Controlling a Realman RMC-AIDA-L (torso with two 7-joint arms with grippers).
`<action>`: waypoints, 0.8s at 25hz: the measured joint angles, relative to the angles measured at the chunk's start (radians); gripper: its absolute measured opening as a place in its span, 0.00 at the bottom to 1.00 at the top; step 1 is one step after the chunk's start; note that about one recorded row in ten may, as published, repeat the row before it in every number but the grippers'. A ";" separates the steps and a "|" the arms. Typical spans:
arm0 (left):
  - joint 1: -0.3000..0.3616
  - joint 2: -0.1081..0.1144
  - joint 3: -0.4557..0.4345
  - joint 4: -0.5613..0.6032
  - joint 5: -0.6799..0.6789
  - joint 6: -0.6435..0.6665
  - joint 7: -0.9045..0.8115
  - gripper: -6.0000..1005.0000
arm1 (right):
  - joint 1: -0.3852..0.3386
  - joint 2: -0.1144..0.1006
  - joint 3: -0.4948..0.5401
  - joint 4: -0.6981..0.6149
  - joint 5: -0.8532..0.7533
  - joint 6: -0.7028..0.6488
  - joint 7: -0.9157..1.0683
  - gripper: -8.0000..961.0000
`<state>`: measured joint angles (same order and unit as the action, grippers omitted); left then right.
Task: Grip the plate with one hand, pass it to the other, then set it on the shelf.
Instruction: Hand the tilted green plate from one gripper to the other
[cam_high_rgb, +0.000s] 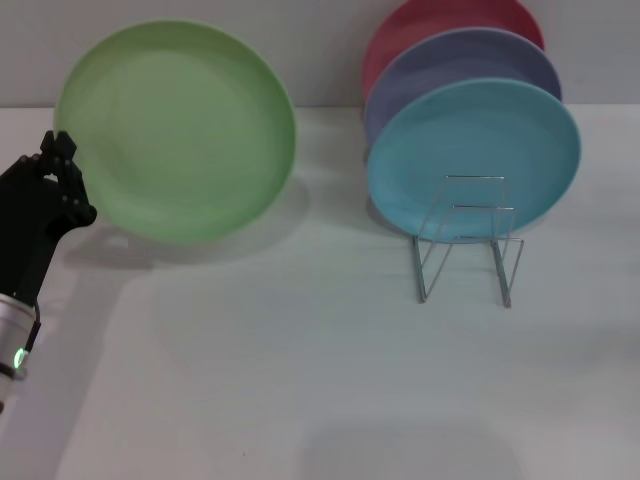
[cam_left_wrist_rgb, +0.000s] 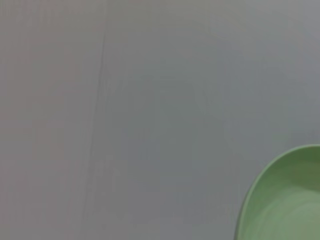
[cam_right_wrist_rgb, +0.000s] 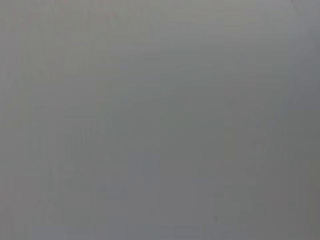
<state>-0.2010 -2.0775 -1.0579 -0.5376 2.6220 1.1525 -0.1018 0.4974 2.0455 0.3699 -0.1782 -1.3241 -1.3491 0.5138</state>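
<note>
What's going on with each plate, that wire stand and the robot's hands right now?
Light green plate: held up off the table, tilted, by its left edge.
Left gripper: shut on the plate's rim.
Right gripper: not in view.
Wire rack: front slots empty.
Turquoise plate, lavender plate, red plate: upright in rack.

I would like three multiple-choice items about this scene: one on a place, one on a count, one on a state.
1. Where is the left end effector?
A. at the green plate's left edge
B. above the rack
C. at the turquoise plate

2. How many plates stand in the wire rack?
A. one
B. three
C. five

3. The green plate is:
A. flat on the table
B. held up, tilted
C. in the rack

Key: 1 A, its black fingers meet that rim. 2 B, turquoise, lavender, red. 3 B, its shadow falls on the table below.
</note>
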 joint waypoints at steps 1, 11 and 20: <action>0.000 -0.001 0.015 0.020 -0.004 0.025 -0.002 0.04 | -0.008 0.010 -0.001 -0.001 -0.001 -0.009 0.000 0.66; -0.010 -0.001 0.067 0.069 -0.011 0.056 0.002 0.04 | -0.055 0.029 -0.044 0.020 -0.003 -0.070 0.000 0.66; -0.017 -0.002 0.158 0.087 -0.017 0.086 0.062 0.04 | -0.077 0.030 -0.119 0.045 -0.004 -0.096 0.000 0.66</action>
<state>-0.2185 -2.0795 -0.9000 -0.4502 2.6054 1.2389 -0.0398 0.4208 2.0757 0.2511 -0.1327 -1.3282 -1.4447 0.5140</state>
